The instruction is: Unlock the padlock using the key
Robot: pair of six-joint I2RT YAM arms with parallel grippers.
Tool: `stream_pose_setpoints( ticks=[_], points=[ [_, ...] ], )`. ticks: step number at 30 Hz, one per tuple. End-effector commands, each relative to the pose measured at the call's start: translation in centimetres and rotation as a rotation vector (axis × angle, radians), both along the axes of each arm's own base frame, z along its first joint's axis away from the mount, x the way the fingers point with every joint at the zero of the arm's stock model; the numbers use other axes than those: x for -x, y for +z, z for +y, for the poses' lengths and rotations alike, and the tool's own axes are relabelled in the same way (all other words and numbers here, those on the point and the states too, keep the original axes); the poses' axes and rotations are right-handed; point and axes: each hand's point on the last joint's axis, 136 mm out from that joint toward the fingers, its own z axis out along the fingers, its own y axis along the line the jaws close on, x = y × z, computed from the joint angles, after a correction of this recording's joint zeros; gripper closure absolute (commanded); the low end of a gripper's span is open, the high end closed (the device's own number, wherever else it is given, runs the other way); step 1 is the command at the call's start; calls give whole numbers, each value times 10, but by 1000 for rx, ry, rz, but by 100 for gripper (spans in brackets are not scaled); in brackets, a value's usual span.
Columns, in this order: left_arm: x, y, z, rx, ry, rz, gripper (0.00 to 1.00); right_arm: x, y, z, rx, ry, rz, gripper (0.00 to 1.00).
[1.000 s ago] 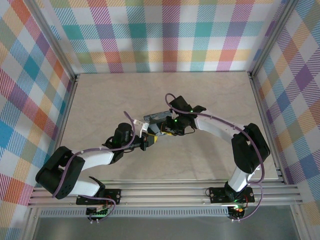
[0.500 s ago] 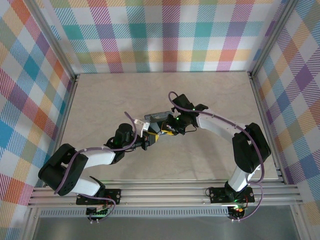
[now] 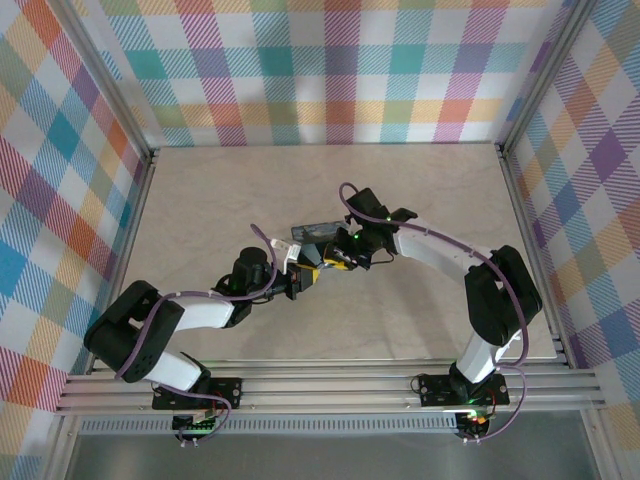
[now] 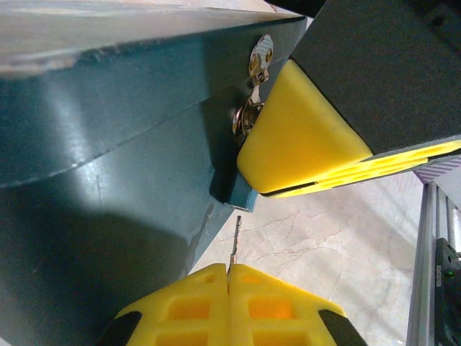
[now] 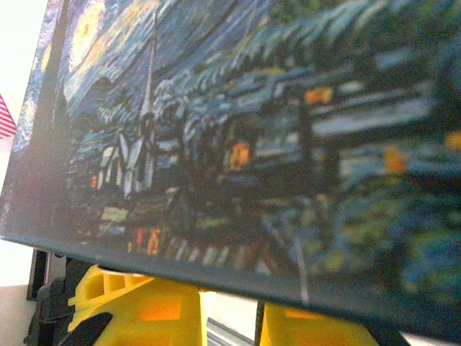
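In the left wrist view my left gripper (image 4: 228,270) is shut on the key (image 4: 235,241), whose thin dark blade points up at the padlock (image 4: 233,193). The padlock shows as a small bluish block hanging under the metal hasp (image 4: 253,86) on the tin box's front wall (image 4: 108,166). My right gripper (image 4: 248,169) comes in from the right, its yellow fingers (image 4: 302,137) close together on the padlock and hiding most of it. A small gap lies between key tip and padlock. From above, both grippers (image 3: 297,283) (image 3: 322,264) meet at the box (image 3: 312,233).
The starry-night lid of the tin box (image 5: 238,130) hangs just over the right gripper (image 5: 232,313). Pale marble tabletop (image 3: 230,190) surrounds the box, with aluminium rails (image 3: 330,385) at the near edge and plaid walls (image 3: 60,180) around it.
The left arm's elbow has shifted a little to the right. Both grippers have stayed at the front of the box with their grips unchanged.
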Motion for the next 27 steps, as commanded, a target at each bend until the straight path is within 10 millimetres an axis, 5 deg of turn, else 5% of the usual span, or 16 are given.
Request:
stream_pose_setpoints(
  ticks=[1,16,22,27],
  points=[
    [3,-3,-5,13,-10,17,100,-4,28,5,-80,-3,-64,100],
    [3,-12,-8,-7,-8,34,100,-6,17,-5,-25,-9,-114,100],
    [8,-20,1,-57,12,49,100,-19,-15,-20,179,90,-352,62],
    [16,-32,10,-97,26,78,100,-28,-36,-15,250,154,-470,47]
  ],
)
